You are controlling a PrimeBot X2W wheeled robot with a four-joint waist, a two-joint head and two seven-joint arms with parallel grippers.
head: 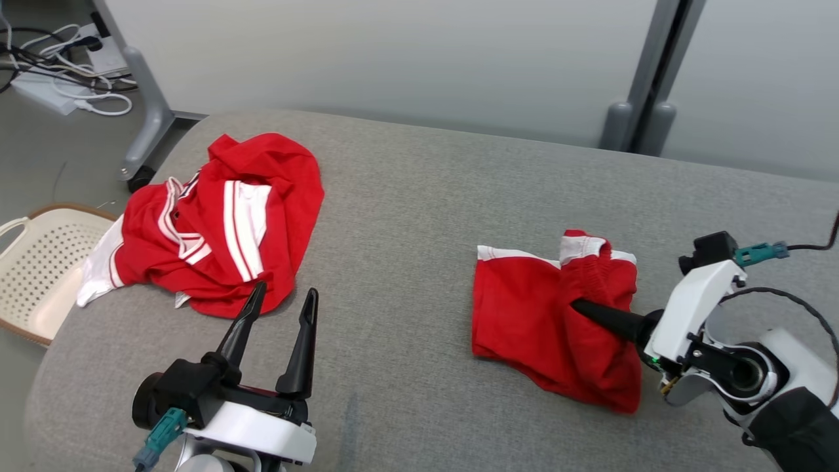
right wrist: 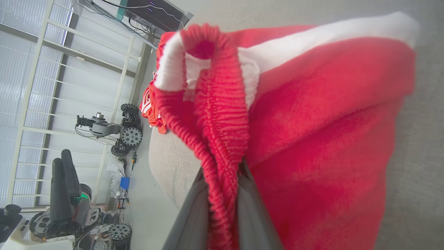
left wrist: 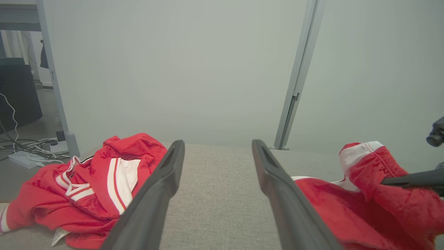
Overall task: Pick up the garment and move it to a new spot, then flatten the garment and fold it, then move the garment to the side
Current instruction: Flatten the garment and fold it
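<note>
The garment, a pair of red shorts [head: 524,308] with white trim, lies partly folded on the right of the grey padded surface [head: 406,196]. My right gripper [head: 578,305] reaches in from the right and is shut on the shorts' ribbed waistband [right wrist: 222,114], which is pinched between the fingers [right wrist: 189,215] and lifted a little. In the left wrist view the shorts [left wrist: 347,208] sit at the lower right with that dark finger [left wrist: 409,180] in them. My left gripper [head: 285,292] [left wrist: 218,142] stands open and holds nothing, at the front left.
A crumpled red jersey [head: 223,223] [left wrist: 90,187] with white stripes lies at the back left, just beyond my left fingertips. A perforated cream basket [head: 39,269] sits on the floor off the left edge. Cables [head: 65,59] and a caster leg [head: 141,164] are behind it.
</note>
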